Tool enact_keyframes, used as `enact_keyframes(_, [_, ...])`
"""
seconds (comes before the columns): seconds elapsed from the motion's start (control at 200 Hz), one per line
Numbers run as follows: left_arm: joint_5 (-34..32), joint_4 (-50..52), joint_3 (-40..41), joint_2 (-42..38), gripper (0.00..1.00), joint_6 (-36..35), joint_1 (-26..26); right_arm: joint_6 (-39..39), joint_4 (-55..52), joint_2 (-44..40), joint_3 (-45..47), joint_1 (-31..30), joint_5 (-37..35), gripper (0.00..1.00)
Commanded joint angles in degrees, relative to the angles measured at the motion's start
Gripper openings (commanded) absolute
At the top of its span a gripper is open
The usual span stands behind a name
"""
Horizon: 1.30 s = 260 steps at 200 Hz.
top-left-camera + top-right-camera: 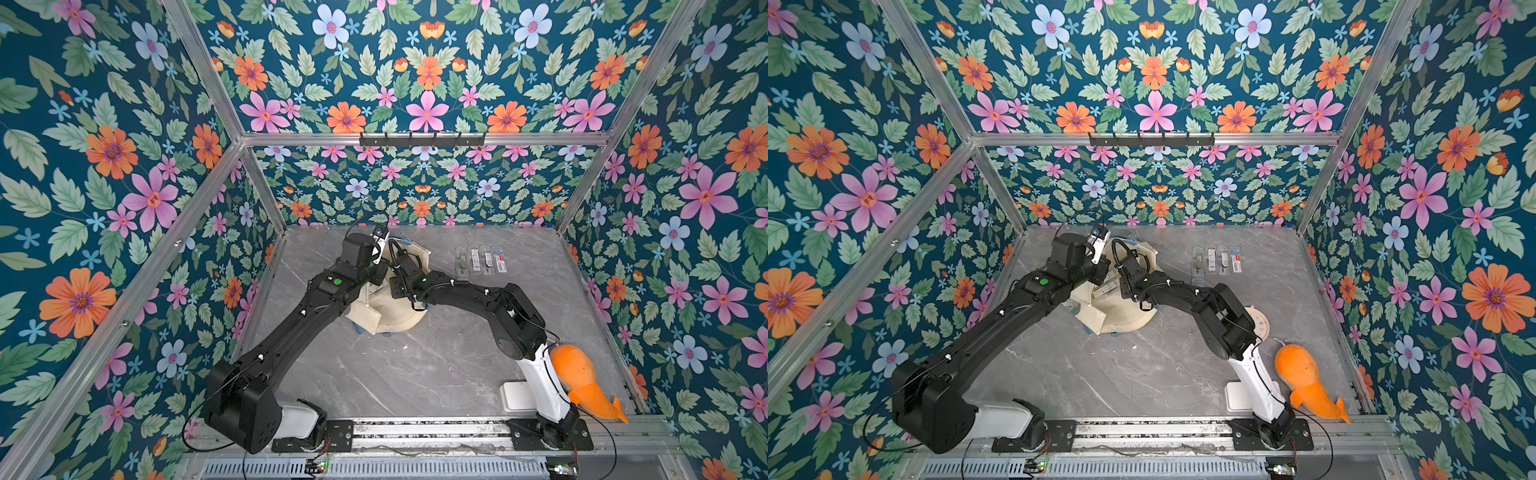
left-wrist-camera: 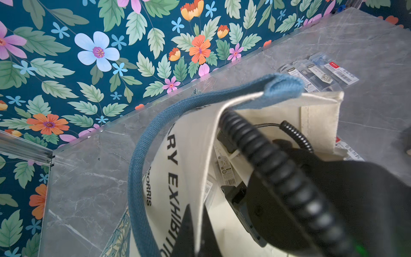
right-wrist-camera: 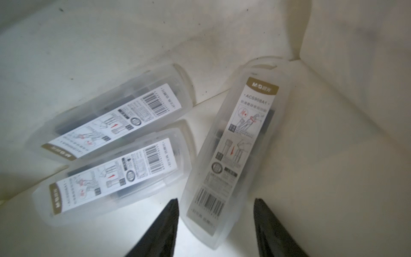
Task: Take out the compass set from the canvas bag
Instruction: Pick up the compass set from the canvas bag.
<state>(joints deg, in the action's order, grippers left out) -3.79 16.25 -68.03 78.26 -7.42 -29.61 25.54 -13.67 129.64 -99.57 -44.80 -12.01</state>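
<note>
- Compass set (image 3: 231, 155) lies lengthwise straight ahead of the right claw (image 3: 216, 201), its near end between the part-open jaws.
- Left claw (image 2: 198, 219) pinches the canvas bag (image 2: 189, 155) rim.

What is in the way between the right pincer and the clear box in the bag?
Nothing visible. Inside the cream canvas bag, the open right pincer straddles the near end of one frosted clear plastic compass case. Beside it lie two more such cases, outside the pincer's gap.
</note>
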Motion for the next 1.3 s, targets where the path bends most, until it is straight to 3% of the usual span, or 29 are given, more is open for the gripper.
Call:
enact_keyframes(0.0, [2.5,-1.9,0.2,-0.4,0.00,0.5,-0.1,1.9,-1.0,0.5,-1.1,0.0,-0.4,0.62])
enact_keyframes(0.185, [3.4,-2.2,0.6,-0.3,0.00,0.6,-0.1,2.5,-2.4,2.9,-4.0,0.0,-1.2,0.66])
enact_keyframes(0.36, [3.5,-2.4,1.0,-0.6,0.00,0.7,-0.1,4.7,-10.8,7.5,-9.1,0.0,-6.1,0.65])
enact_keyframes(0.81, [3.0,-2.7,1.4,-0.4,0.00,0.6,-0.2,5.8,-12.3,8.6,-9.5,0.0,-4.6,0.49])
enact_keyframes(1.025, [2.6,-2.8,1.4,-0.2,0.00,0.4,-0.1,3.6,-13.4,5.5,-9.8,-0.1,-2.8,0.40])
enact_keyframes(1.295, [1.3,-3.1,1.2,0.8,0.00,0.3,-0.1,1.3,-16.3,0.7,-9.8,-1.2,-0.9,0.36])
